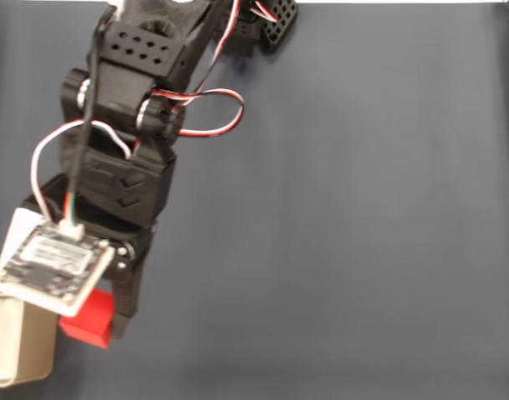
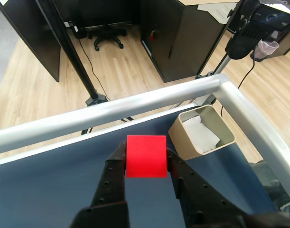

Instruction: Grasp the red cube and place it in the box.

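In the wrist view the red cube (image 2: 145, 156) sits clamped between my two black fingers, so my gripper (image 2: 145, 159) is shut on it above the dark blue table. The beige box (image 2: 184, 141) with its white inside stands just right of the cube and a little farther out, near the table's metal corner rail. In the fixed view the red cube (image 1: 89, 319) pokes out under the wrist board at the lower left, with my gripper (image 1: 100, 321) around it. The box (image 1: 17, 350) is at the bottom left corner, right beside the cube.
A silver rail (image 2: 135, 107) runs along the table's edge and bends down the right side. The arm's black body (image 1: 125, 108) and its cables cover the upper left of the fixed view. The dark blue mat (image 1: 337, 233) stretches to the right.
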You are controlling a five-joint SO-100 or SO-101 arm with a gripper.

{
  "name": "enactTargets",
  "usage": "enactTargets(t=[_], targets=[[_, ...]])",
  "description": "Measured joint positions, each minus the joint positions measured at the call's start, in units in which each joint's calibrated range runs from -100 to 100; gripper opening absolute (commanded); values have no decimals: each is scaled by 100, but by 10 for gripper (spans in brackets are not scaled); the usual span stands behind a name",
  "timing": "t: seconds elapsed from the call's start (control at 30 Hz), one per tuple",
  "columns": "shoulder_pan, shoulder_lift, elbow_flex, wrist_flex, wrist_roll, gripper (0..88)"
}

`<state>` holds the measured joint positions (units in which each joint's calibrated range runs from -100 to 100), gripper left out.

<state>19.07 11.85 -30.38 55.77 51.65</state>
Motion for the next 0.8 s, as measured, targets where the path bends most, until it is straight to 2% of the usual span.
enactTargets(t=[0.8], targets=[[638, 1546, -1754, -72, -59, 0]])
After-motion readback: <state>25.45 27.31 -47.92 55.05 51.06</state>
